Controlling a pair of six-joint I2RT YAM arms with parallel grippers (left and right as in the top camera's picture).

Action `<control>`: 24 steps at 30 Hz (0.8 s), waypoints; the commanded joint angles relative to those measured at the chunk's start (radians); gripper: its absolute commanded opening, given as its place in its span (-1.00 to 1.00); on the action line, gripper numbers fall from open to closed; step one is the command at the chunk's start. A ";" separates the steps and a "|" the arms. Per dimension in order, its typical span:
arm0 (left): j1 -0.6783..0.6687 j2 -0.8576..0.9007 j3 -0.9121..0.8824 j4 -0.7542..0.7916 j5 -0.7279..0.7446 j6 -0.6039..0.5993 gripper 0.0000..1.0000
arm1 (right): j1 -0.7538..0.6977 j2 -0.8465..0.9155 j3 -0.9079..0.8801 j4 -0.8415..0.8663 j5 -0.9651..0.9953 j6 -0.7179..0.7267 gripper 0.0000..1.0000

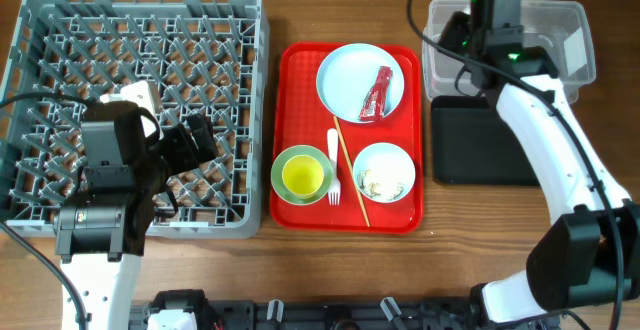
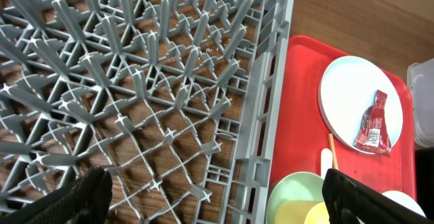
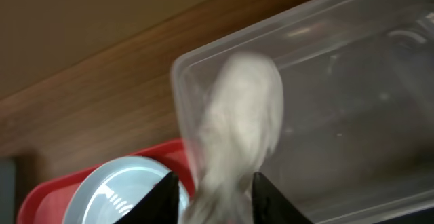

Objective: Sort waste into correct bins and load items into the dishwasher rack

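Note:
My right gripper [image 3: 215, 190] is letting go of the small white scrap [image 3: 241, 115], blurred, at the left rim of the clear tub [image 3: 339, 81], which stands at the back right in the overhead view [image 1: 570, 30]. My left gripper [image 2: 217, 197] is open and empty above the right edge of the grey dishwasher rack [image 2: 135, 81]. On the red serving tray [image 1: 300, 120] sit the white plate [image 1: 350, 70] with the red wrapper [image 1: 377, 94], the pale green bowl [image 1: 285, 165] holding the yellow cup [image 1: 304, 176], the pale blue bowl [image 1: 385, 173] with crumbs, the white fork [image 1: 333, 170] and the wooden stick [image 1: 348, 165].
The black tray [image 1: 480, 150] lies just in front of the clear tub. The rack [image 1: 60, 30] fills the left half of the table and holds nothing. The red tray lies between the rack and the bins.

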 commanded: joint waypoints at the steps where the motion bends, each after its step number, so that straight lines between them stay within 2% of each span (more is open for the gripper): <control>1: -0.003 0.000 0.015 -0.004 -0.013 0.002 1.00 | -0.026 0.008 -0.002 0.038 -0.096 -0.002 0.45; 3: -0.003 0.000 0.015 -0.004 -0.013 0.002 1.00 | -0.013 0.008 -0.002 0.018 -0.259 -0.024 0.45; 6: -0.003 0.000 0.015 -0.004 -0.013 0.002 1.00 | 0.042 0.011 -0.007 -0.038 -0.328 -0.027 0.45; 9: -0.003 0.000 0.015 -0.004 -0.013 0.002 1.00 | 0.123 0.037 -0.010 -0.109 -0.282 -0.034 0.40; 12: -0.003 0.000 0.015 -0.004 -0.013 0.002 1.00 | 0.218 0.117 -0.010 -0.129 -0.134 -0.015 0.40; 17: -0.003 0.000 0.015 -0.005 -0.013 0.002 1.00 | 0.252 0.254 -0.010 -0.118 -0.107 0.091 0.37; 19: -0.003 0.000 0.015 -0.005 -0.013 0.002 1.00 | 0.253 0.307 -0.010 -0.098 -0.127 0.129 0.28; 22: -0.003 0.000 0.015 -0.005 -0.013 0.002 1.00 | 0.253 0.349 -0.010 -0.063 -0.183 0.135 -0.23; 24: -0.003 0.000 0.015 -0.005 -0.013 0.002 1.00 | 0.253 0.349 -0.010 -0.063 -0.185 0.132 -0.34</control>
